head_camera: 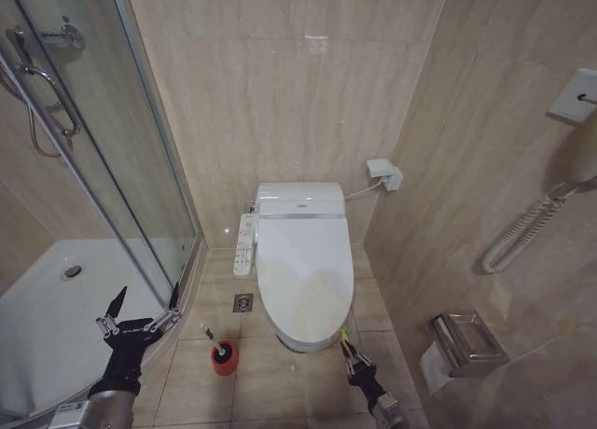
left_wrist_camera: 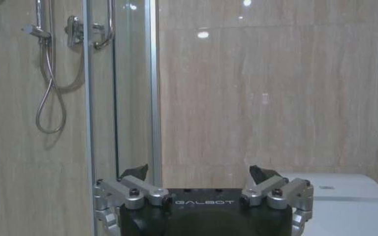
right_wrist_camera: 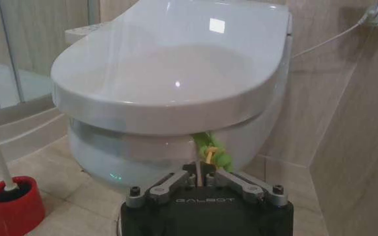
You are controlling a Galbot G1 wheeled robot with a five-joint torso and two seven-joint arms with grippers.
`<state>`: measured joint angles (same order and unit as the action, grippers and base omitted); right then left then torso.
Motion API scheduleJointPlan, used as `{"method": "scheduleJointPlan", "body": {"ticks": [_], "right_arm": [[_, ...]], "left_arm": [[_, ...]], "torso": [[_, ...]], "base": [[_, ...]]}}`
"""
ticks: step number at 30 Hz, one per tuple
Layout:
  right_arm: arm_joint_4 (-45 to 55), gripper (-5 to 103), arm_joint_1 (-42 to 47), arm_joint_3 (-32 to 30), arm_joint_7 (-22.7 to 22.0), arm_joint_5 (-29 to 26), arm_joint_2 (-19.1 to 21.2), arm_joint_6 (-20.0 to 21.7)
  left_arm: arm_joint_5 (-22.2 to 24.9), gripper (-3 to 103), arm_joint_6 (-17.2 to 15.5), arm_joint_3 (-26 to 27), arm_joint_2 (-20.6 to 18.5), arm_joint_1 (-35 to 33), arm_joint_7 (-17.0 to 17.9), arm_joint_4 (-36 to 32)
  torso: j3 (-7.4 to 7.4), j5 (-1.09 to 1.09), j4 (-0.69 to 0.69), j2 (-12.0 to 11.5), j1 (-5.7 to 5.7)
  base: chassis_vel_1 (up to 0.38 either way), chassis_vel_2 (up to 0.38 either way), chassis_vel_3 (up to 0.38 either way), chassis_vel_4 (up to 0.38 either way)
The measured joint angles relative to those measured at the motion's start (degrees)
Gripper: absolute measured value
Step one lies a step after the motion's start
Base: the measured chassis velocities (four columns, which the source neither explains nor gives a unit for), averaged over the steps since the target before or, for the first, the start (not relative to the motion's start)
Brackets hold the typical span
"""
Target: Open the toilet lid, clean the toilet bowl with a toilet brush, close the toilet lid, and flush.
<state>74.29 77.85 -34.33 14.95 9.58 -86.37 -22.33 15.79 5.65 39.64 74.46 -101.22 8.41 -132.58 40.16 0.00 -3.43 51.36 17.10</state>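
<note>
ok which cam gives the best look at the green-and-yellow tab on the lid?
Right wrist view: the tab hangs under the closed toilet lid front edge, with the right gripper closing on it. Head view shows the tab as a speck at the lid's front. Left wrist view catches a corner of the toilet, without the tab.

Soft, even indoor light from overhead; bright ceiling-lamp glare spots on the glossy toilet lid (right_wrist_camera: 175, 64) and the polished wall tiles (left_wrist_camera: 255, 98); faint shadows on the floor; head view bends slightly at its edges.
</note>
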Motion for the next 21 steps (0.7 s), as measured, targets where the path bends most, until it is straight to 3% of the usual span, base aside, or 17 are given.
{"method": "scheduleJointPlan", "body": {"ticks": [6,7,20,21], "right_arm": [[-0.1,10,-0.1,-0.1,0.0,-0.1,0.0,-0.2],[-0.1,0,-0.1,-0.1,0.0,-0.1,0.0,-0.3],[-0.1,0,0.2,0.2,0.2,0.5,0.6,-0.2],[-0.1,18,0.1,0.1,0.2,0.5,0.7,-0.2]], "left_arm": [[0.0,100,0.0,0.0,0.0,0.0,0.0,0.0],[0.0,100,0.0,0.0,0.0,0.0,0.0,0.0],[0.0,100,0.0,0.0,0.0,0.0,0.0,0.0],[0.0,100,0.0,0.0,0.0,0.0,0.0,0.0]], "torso": [[0.0,0.01,0.0,0.0,0.0],[0.0,0.0,0.0,0.0,0.0],[0.0,0.0,0.0,0.0,0.0],[0.0,0.0,0.0,0.0,0.0]], "base": [[0.0,0.0,0.0,0.0],[0.0,0.0,0.0,0.0],[0.0,0.0,0.0,0.0],[0.0,0.0,0.0,0.0]]}}
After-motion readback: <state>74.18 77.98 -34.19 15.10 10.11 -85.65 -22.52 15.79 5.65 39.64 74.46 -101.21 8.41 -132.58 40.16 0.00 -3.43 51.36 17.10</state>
